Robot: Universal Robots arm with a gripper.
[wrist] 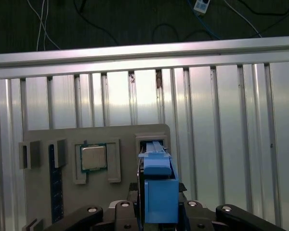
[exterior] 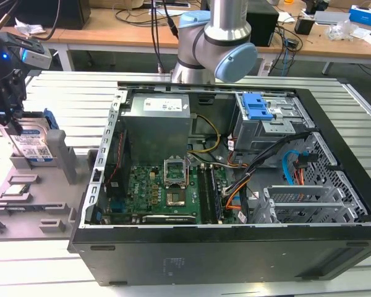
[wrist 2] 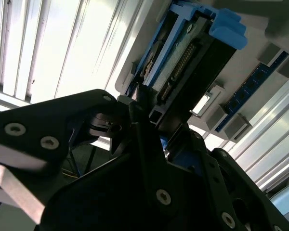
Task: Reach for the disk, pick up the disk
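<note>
The disk (exterior: 36, 141) stands on edge in a slot of the grey fixture (exterior: 55, 158) at the exterior view's left, its blue-and-white label facing the camera. My gripper (exterior: 11, 117) comes down over its upper end. In the first wrist view the disk's blue side frame (wrist: 160, 185) sits between the two dark fingers (wrist: 189, 208), with no gap showing on either side. In the second wrist view the disk's connector edge (wrist 2: 185, 57) runs away from the gripper (wrist 2: 151, 122), which is shut on it. The disk's lower end is still in the slot.
An open computer case (exterior: 334, 185) takes up the middle and right of the exterior view, with the arm's base (exterior: 213, 43) behind it. The fixture also holds a square processor chip (wrist: 93, 158) and a memory stick (wrist: 55, 183). Ribbed metal tabletop (wrist: 221, 120) surrounds it.
</note>
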